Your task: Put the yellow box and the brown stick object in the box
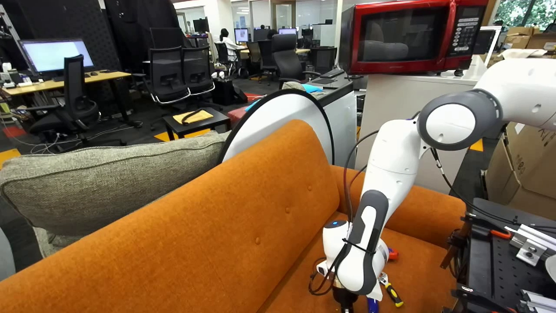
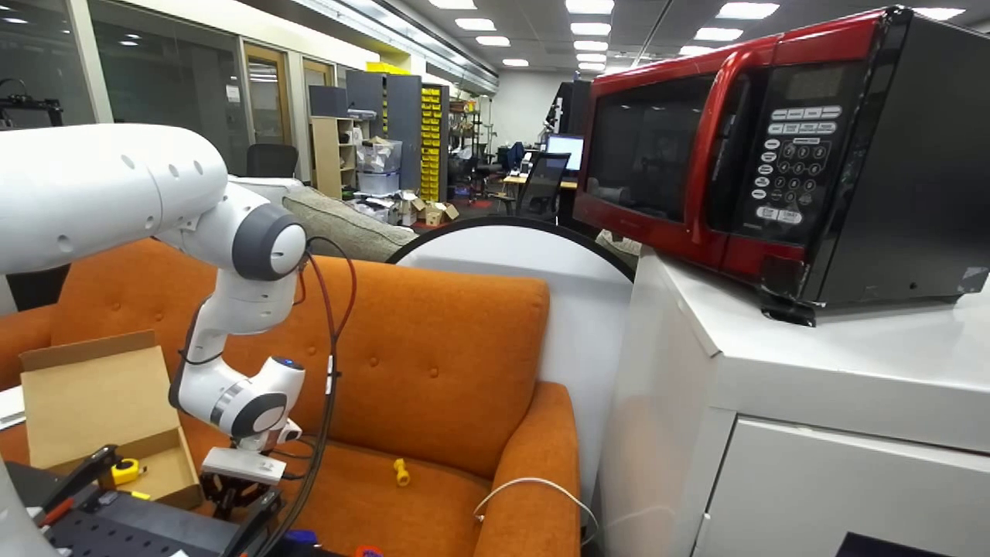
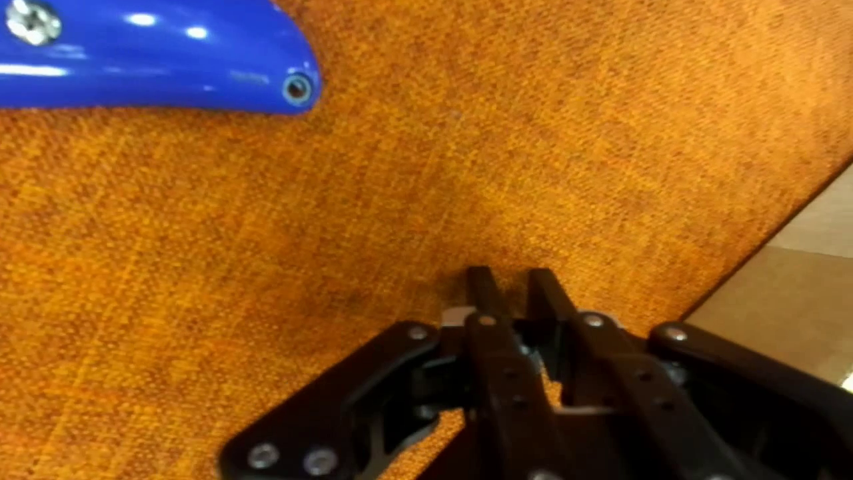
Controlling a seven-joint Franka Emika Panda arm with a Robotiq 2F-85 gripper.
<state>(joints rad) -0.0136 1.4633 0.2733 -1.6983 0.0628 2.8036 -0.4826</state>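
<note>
The squarish yellow block (image 2: 124,470) inside the open brown cardboard box (image 2: 164,468) looks stiff; we'd pinch its sides. Beside the box, our black gripper (image 3: 511,270) stands narrow, contents unclear. Brown stick unseen.

In the wrist view, a tool handle (image 3: 153,57) lies on the sofa (image 3: 200,233), to the upper left of the gripper (image 3: 512,272), and the box (image 3: 780,307) is at the right edge. In an exterior view, the tape measure (image 2: 126,470) lies inside this box, and the gripper is just to the right of the box. Farther right, beside the sofa, stands the cabinet (image 2: 843,464), with the microwave (image 2: 719,155) on top. In both exterior views, the disc (image 2: 495,249) is behind the backrest (image 2: 448,317).
</note>
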